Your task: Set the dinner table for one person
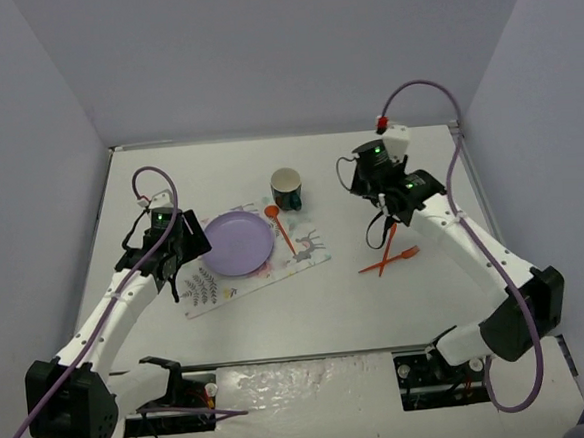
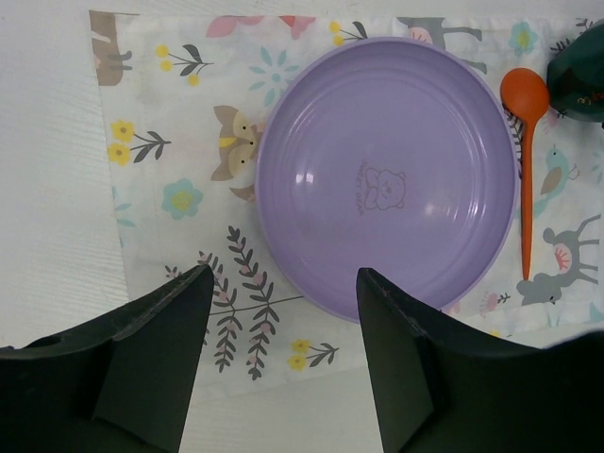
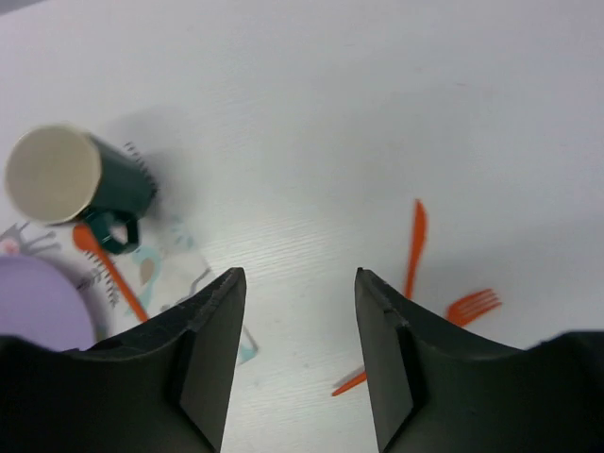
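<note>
Right arm: I am judging the step in hand to be fetching the orange knife (image 3: 413,247) and orange fork (image 3: 472,305), which are lying crossed on the bare dinner table (image 1: 378,303), well right of the printed placemat (image 1: 309,243). I cannot tell which one is on top, so I am planning to pinch one handle near its free end, away from the crossing, with the fingers square across it, and to lift straight up. My right gripper (image 3: 297,283) is hovering over the pair, wrist tilted well off vertical, jaws spread and holding nothing. My left gripper (image 2: 283,278) is hanging at the left rim of the purple plate (image 2: 387,175), also spread and empty. The orange spoon (image 2: 526,151) is lying just right of the plate, with the green mug (image 1: 287,187) beyond it.
</note>
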`<action>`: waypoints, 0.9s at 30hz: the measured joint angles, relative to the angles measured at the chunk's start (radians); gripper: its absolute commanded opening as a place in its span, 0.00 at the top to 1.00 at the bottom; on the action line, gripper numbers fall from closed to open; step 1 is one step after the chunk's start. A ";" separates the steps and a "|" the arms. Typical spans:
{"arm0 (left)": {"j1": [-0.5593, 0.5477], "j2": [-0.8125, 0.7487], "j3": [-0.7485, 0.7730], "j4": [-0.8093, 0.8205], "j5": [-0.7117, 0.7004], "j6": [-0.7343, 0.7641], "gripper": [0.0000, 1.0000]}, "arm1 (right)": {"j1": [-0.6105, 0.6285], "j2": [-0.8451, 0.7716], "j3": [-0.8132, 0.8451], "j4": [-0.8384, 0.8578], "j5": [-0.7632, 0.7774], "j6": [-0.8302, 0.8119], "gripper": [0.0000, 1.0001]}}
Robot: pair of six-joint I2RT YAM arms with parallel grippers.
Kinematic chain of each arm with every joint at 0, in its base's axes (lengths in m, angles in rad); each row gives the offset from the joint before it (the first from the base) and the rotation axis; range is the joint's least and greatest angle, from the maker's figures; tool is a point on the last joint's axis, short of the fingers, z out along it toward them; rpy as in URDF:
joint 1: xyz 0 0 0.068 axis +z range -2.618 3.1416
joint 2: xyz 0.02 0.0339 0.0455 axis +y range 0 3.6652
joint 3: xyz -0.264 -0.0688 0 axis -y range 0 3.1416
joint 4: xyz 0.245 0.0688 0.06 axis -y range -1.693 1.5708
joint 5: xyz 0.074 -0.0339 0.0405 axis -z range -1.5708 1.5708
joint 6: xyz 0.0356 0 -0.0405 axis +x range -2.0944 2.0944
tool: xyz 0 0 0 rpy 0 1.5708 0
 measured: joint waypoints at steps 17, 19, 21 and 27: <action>0.000 -0.042 -0.001 0.006 0.052 -0.001 0.41 | -0.148 -0.016 -0.356 -0.100 -0.076 0.222 0.55; 0.000 -0.043 -0.002 0.005 0.052 -0.001 0.41 | -0.157 -0.016 -0.374 -0.090 -0.081 0.232 0.56; 0.000 -0.043 -0.002 0.006 0.052 -0.001 0.41 | -0.166 -0.016 -0.396 -0.070 -0.092 0.234 0.57; 0.000 -0.043 -0.002 0.006 0.054 -0.001 0.41 | -0.207 0.029 -0.439 0.004 -0.130 0.226 0.60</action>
